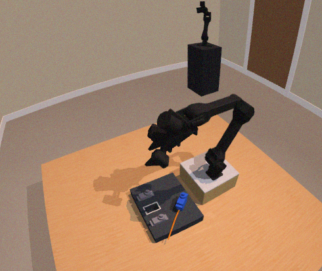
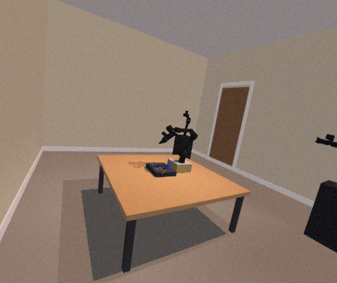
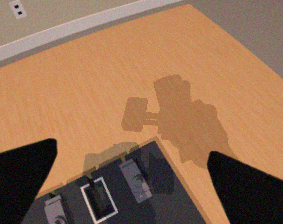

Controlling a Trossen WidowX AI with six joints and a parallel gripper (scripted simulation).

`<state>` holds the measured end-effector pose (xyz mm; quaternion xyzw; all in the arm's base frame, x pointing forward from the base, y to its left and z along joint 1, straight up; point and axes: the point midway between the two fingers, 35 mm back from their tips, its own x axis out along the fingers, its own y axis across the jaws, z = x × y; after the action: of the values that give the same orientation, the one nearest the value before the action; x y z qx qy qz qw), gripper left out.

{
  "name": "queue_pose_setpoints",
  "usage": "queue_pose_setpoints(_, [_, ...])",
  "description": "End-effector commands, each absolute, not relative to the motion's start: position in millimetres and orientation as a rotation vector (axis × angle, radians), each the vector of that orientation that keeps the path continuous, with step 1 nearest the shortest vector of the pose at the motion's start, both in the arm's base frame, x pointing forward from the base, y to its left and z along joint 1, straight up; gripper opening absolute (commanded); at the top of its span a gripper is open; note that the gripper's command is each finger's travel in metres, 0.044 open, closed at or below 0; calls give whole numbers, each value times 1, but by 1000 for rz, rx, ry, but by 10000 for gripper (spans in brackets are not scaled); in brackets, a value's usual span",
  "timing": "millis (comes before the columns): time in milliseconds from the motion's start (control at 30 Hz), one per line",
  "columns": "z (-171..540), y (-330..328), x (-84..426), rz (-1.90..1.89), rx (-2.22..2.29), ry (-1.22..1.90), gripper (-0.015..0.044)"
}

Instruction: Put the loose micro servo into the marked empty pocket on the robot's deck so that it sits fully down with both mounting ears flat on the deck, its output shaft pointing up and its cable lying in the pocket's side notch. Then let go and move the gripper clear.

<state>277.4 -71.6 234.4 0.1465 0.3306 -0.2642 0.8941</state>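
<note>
The loose blue micro servo (image 1: 181, 201) (image 2: 168, 166) lies on the right part of the dark deck (image 1: 186, 218) (image 3: 167, 212), near the arm's base. Its orange cable (image 1: 173, 224) runs across the deck and past its front edge. The view is too coarse to tell exactly which way its shaft points. A white outline (image 1: 154, 211) (image 3: 113, 195) marks the empty pocket, between two grey servos (image 1: 145, 195) (image 1: 158, 219) seated in the deck. My gripper (image 1: 148, 156) (image 2: 161, 138) (image 3: 134, 153) is open and empty, high above the table beyond the deck. The blue servo is outside the wrist view.
The arm stands on a pale box (image 1: 218, 187) (image 2: 183, 167) right beside the deck, on the wooden table (image 1: 96, 237) (image 2: 172, 192). Another small arm on a black pedestal (image 1: 204, 69) stands behind the table, and one more pedestal (image 2: 331, 216) stands off to the right.
</note>
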Motion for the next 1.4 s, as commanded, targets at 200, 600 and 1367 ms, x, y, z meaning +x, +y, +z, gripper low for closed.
queue_pose_setpoints(200, [184,-40,281,-341,85,949,440])
queue_pose_setpoints(600, [138,-10,271,-78,-144,1183,440])
queue_pose_setpoints(1367, [72,43,226,488,-488,1496,440])
